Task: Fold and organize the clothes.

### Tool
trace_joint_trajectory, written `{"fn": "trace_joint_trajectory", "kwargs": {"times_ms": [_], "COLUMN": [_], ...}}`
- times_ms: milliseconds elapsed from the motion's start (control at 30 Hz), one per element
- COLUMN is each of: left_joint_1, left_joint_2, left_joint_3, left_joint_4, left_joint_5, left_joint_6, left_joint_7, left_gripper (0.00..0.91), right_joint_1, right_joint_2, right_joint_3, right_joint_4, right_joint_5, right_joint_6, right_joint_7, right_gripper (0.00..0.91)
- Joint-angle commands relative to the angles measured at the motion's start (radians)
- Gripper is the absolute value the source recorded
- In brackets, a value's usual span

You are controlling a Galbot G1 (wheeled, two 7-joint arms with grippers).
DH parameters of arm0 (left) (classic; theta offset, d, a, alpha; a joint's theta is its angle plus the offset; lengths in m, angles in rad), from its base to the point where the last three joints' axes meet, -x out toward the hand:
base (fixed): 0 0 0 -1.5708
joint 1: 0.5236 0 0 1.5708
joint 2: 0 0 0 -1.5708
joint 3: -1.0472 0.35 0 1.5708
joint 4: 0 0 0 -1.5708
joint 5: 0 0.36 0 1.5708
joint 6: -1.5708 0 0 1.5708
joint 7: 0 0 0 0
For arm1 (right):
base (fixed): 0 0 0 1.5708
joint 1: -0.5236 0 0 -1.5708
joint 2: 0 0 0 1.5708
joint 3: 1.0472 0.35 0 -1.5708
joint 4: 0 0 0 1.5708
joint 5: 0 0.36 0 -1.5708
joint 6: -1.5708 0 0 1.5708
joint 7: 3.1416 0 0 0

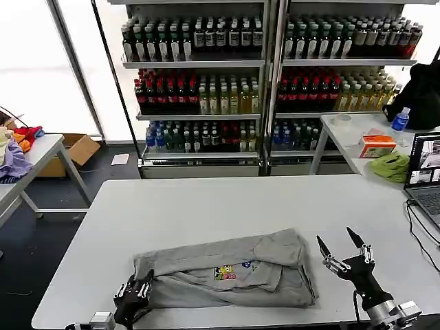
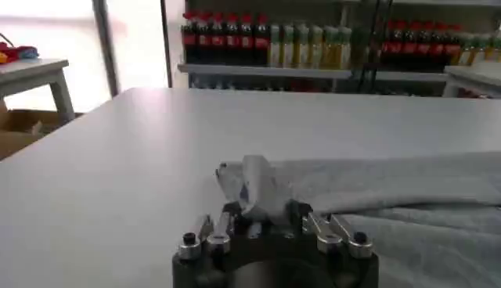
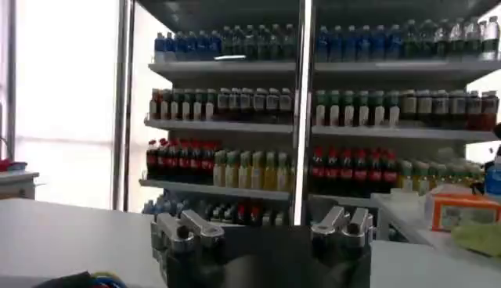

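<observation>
While the shirt lies partly folded on the near half of the white table, we hold its left end, by the far corner, in our left gripper. Seen from the left wrist, that gripper has its fingers closed on a small tuft of grey cloth that stands up between them, and the rest of the shirt spreads away flat over the table.

From the head, the shirt is a long grey bundle (sleeve and upper part doubled over toward the middle), with its small coloured print showing face-up near the centre. Its right edge ends just beside our right gripper.

That gripper is raised above the table's near right corner, apart from the cloth, with its two black fingers spread wide and nothing between them. In the right wrist view, the right gripper points level at the drink shelves behind the table, fingers apart.

Behind the table stand the shelves of bottles. A side table at the far right carries a green cloth and an orange box, and a laptop sits at the right edge.
</observation>
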Motion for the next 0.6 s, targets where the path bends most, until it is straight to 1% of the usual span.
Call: {"fn": "trace_joint_trajectory", "kwargs": {"times_ms": [33, 200, 333, 467, 533, 600], "left_joint_1": [-0.007, -0.012, -0.026, -0.034, -0.036, -0.037], "left_joint_2": [-0.016, -0.014, -0.023, -0.019, -0.005, 0.010], "left_joint_3": [0.016, 0.008, -0.001, -0.040, -0.076, -0.114], "left_joint_4": [0.045, 0.044, 0.067, 0.071, 0.070, 0.065], "left_joint_5": [0.021, 0.010, 0.010, 0.011, 0.014, 0.010], "left_joint_6": [-0.032, -0.032, -0.047, -0.070, -0.092, -0.094], "left_joint_7": [0.010, 0.014, 0.026, 0.042, 0.070, 0.085], "left_gripper": [0.010, 0.010, 0.010, 0.010, 0.010, 0.010], "right_joint_1": [-0.003, -0.004, 0.008, 0.011, 0.013, 0.013], "right_joint_2": [0.004, 0.004, 0.009, 0.006, 0.003, 0.001], "right_joint_3": [0.001, 0.007, 0.010, 0.018, 0.022, 0.023], "right_joint_4": [0.011, 0.021, 0.020, 0.024, 0.027, 0.031], "right_joint_5": [0.039, 0.051, 0.091, 0.102, 0.105, 0.110], "right_joint_6": [-0.001, -0.006, -0.023, -0.027, -0.028, -0.030], "right_joint_7": [0.005, 0.012, 0.040, 0.048, 0.055, 0.061], "right_gripper": [0.907, 0.907, 0.907, 0.907, 0.907, 0.907]}}
